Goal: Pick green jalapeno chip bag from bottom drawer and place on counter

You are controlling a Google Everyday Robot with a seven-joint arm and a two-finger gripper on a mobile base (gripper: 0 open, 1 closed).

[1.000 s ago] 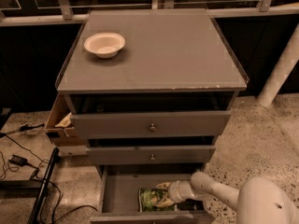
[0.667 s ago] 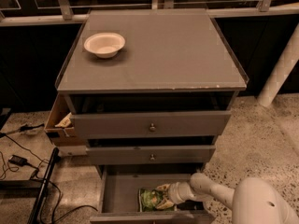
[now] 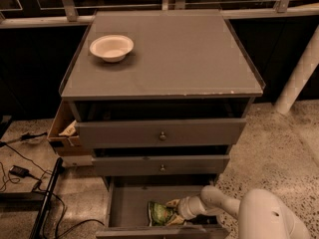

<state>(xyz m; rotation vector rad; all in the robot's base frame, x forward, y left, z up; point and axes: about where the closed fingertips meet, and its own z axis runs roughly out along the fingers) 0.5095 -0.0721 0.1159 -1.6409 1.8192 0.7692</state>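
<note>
One camera looks down from above and in front, counter centred, gripper in the bottom drawer at the frame's foot.

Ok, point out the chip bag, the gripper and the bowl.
green jalapeno chip bag (image 3: 158,214): camera view, green face.
gripper (image 3: 175,207): camera view, its tip, in the bottom drawer (image 3: 127,203) beside the bag.
white bowl (image 3: 111,47): camera view, hollow.
</note>
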